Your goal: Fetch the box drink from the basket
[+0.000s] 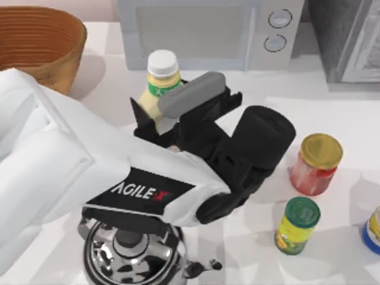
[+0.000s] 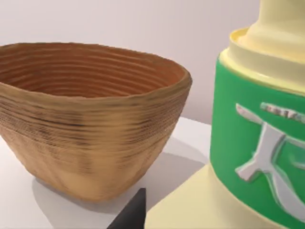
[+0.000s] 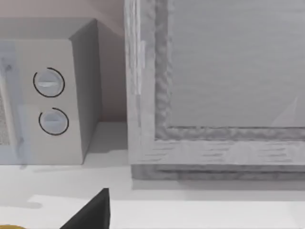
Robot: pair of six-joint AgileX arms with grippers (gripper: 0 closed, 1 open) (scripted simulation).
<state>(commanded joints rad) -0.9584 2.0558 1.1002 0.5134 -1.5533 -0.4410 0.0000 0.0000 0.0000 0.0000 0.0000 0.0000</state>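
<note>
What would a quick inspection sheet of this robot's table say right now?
Surface: white table, lit, shadows only.
Job's things: box drink upright outside the wicker basket, which sits at the far left and looks empty in the left wrist view.
Clutter: red jar, yellow jar, steel kettle, blue item at the right edge.
Grippers: left gripper at the box drink, its grip hidden.
Cables: nothing seen.
Surroundings: microwave at the back, grey cabinet beside it.

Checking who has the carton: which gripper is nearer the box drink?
Left. The left gripper is right at the box drink, outside the basket. The right gripper faces the grey cabinet, away from it.
</note>
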